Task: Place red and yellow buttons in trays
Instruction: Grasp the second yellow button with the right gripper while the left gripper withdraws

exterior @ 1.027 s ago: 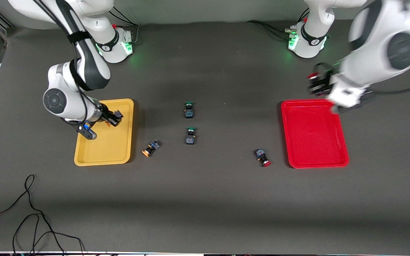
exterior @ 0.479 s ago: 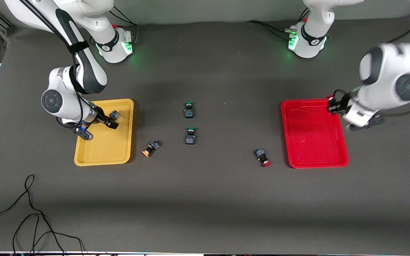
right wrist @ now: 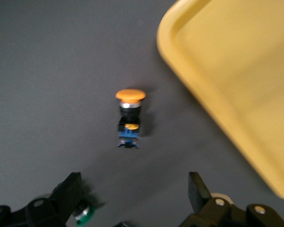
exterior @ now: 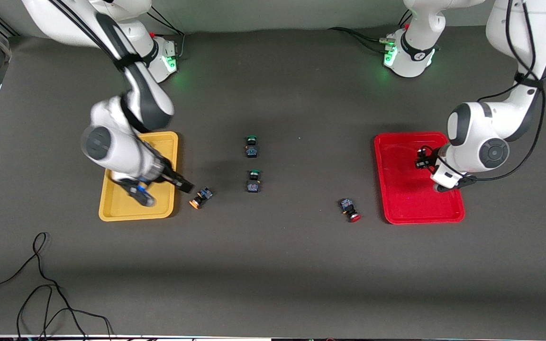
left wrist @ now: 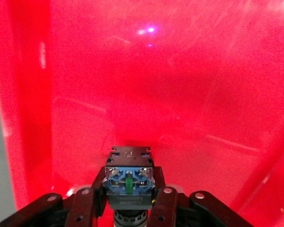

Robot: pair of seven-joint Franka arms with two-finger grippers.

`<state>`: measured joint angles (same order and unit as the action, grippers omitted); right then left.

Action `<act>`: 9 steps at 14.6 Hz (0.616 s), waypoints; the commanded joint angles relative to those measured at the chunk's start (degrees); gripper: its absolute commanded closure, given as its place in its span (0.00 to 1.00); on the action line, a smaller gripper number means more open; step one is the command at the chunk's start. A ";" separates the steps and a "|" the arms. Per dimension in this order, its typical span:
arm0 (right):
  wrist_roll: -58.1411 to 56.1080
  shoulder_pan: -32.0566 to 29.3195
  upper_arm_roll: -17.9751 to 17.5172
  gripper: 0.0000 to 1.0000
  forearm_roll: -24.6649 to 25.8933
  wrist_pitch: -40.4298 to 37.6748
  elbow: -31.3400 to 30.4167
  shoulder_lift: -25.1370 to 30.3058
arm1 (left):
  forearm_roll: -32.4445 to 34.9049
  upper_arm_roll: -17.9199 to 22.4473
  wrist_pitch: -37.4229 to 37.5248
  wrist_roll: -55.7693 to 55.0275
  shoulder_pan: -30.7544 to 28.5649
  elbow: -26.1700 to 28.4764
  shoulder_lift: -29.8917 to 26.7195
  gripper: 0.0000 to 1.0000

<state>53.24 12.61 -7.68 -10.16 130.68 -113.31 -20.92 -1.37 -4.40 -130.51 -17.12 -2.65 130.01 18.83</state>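
Note:
My left gripper (exterior: 422, 161) is low over the red tray (exterior: 405, 201), shut on a button with a black-and-blue body (left wrist: 129, 166). Its cap is hidden. The red tray fills the left wrist view (left wrist: 180, 71). My right gripper (exterior: 184, 185) is open and empty over the table, between the yellow tray (exterior: 161, 142) and a yellow-capped button (exterior: 200, 197). That button lies on its side, in the right wrist view (right wrist: 128, 118) just ahead of the open gripper (right wrist: 133, 189), beside the yellow tray (right wrist: 236, 71). A red-capped button (exterior: 351, 210) lies on the table beside the red tray's near corner.
Two green-capped buttons (exterior: 251, 147) (exterior: 253, 181) lie at the table's middle; one green cap (right wrist: 83, 213) shows close to a right finger. My right arm covers much of the yellow tray. A black cable (exterior: 40, 284) lies near the front edge.
My right gripper has left the yellow tray, where it held a yellow-capped button, and now stands open by the yellow button on the table. My left gripper has carried its button in over the red tray.

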 commanded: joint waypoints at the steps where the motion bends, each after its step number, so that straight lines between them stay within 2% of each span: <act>1: 1.61 -0.48 -0.15 0.00 -0.21 4.22 3.62 -9.12 | 0.31 -0.78 1.21 -2.21 0.28 -1.07 -2.21 0.01; 3: 1.61 0.31 -0.06 0.00 -0.21 7.04 3.44 -11.42 | 0.31 -1.22 10.75 -2.30 1.59 -6.23 -5.37 0.00; 4: 1.61 0.31 -0.15 0.07 -0.21 7.83 3.27 -11.94 | 0.23 -1.14 18.03 -2.30 2.38 -10.61 -7.03 0.00; 6: 1.61 0.48 -0.15 0.26 -0.12 10.37 3.18 -13.17 | 0.05 -1.31 31.05 -2.21 2.48 -19.14 -10.81 0.00; 7: 1.61 0.83 -0.15 0.42 -0.12 11.26 3.18 -13.27 | 0.05 -1.49 36.07 -2.21 2.56 -22.23 -13.35 0.00; 8: 1.61 0.75 -0.15 0.71 -0.12 11.27 3.18 -13.36 | 0.14 -1.75 39.60 -2.21 2.56 -24.26 -16.69 0.00; 9: 1.52 0.66 -0.06 0.88 -0.21 10.83 3.18 -12.75 | 0.14 -1.84 40.85 -2.13 2.56 -24.72 -20.29 0.00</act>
<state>53.90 12.95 -7.84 -10.16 141.62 -111.12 -33.91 -1.42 -6.43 -94.24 -18.32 -0.75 106.87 5.06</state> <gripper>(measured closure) 0.286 0.000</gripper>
